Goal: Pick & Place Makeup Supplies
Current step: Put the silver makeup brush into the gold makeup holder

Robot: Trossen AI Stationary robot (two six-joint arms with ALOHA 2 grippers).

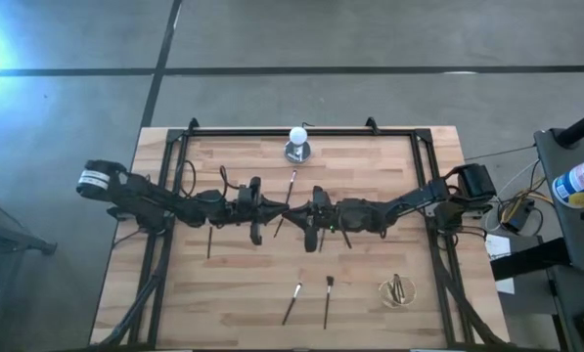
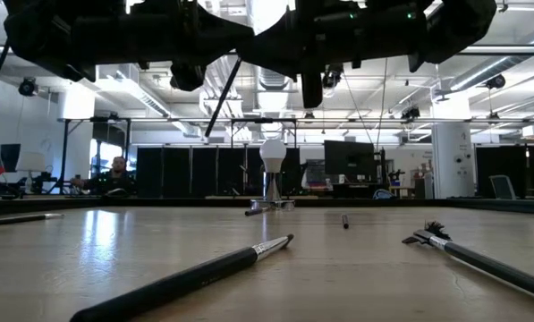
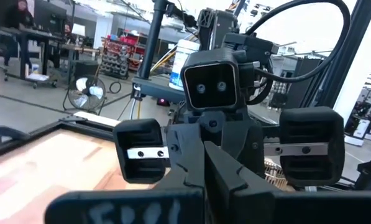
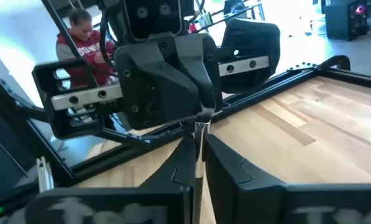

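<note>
A thin dark makeup brush (image 1: 290, 189) hangs slanted in the air over the middle of the table; it also shows in the low view (image 2: 224, 97). My left gripper (image 1: 270, 207) and my right gripper (image 1: 307, 210) face each other there, both level and both shut on this brush. In the right wrist view the brush's silvery ferrule (image 4: 202, 127) stands just above my right gripper (image 4: 199, 163). In the left wrist view my left gripper (image 3: 204, 160) hides the brush. More brushes (image 1: 292, 303) (image 1: 328, 298) lie flat near the table's near edge. My left gripper is shut on the brush from the table's left side, level, its fingers (image 4: 191, 106) lying across the stem. The fingers hide the exact spot. The brush is clear of the table and slanted. My right gripper pinches the brush's thin stem (image 4: 201, 144) between its two fingers, just below the silvery ferrule. It comes level from the table's right side, across the brush.
A white ball on a round grey base (image 1: 297, 143) stands at the middle of the far edge. A wire holder (image 1: 397, 290) sits near the right front corner. Loose brushes (image 1: 209, 241) (image 1: 320, 239) lie under the arms. A black frame (image 1: 164, 196) rims the table.
</note>
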